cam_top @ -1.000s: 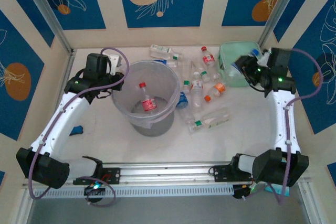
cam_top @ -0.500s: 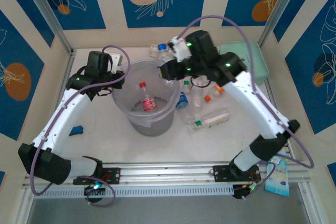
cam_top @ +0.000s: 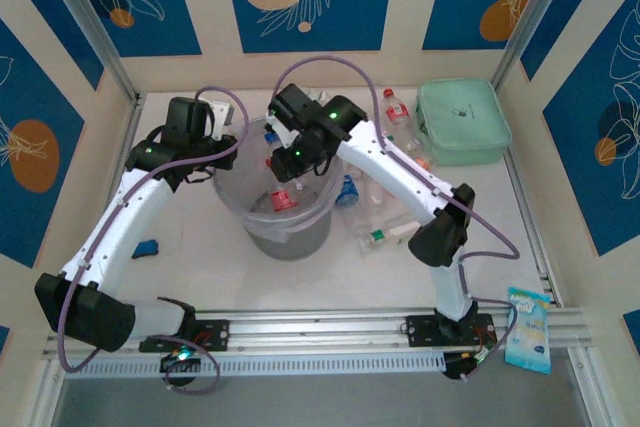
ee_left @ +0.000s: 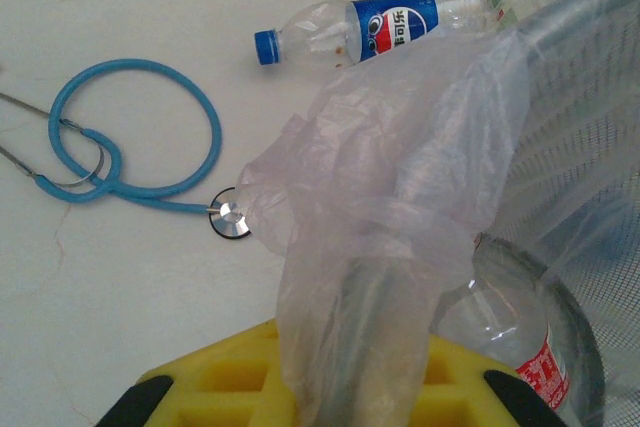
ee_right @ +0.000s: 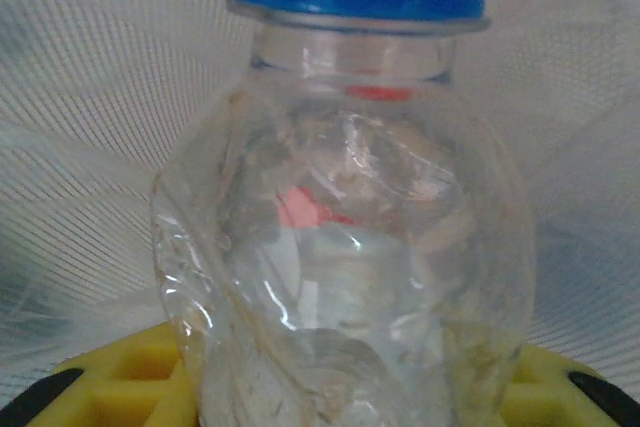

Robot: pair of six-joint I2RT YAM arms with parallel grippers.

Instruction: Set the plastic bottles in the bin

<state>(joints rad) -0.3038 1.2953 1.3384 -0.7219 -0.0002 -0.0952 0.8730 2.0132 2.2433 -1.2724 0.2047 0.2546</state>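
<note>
The bin (cam_top: 300,237) stands left of centre, a thin plastic liner draped over its rim. My left gripper (cam_top: 215,152) is shut on that liner and rim (ee_left: 370,347) at the bin's left side. My right gripper (cam_top: 290,152) hangs over the bin's mouth, shut on a crumpled clear plastic bottle (ee_right: 340,247) with a blue cap, the bin's wall (ee_right: 80,97) behind it. A red-labelled bottle (cam_top: 282,197) lies inside the bin (ee_left: 590,147). Several more bottles lie right of the bin, among them a green-capped one (cam_top: 395,232) and a red-capped one (cam_top: 398,107).
A mint-green box (cam_top: 462,122) sits at the back right. A blue stethoscope (ee_left: 130,147) and a blue-labelled bottle (ee_left: 370,27) lie on the table behind the bin. A small blue object (cam_top: 147,247) lies at the left, a packet (cam_top: 527,329) at the near right.
My right arm has swung from the mint-green box at the right across to above the bin, carrying the blue-capped bottle. The left arm has kept its hold on the bin.
</note>
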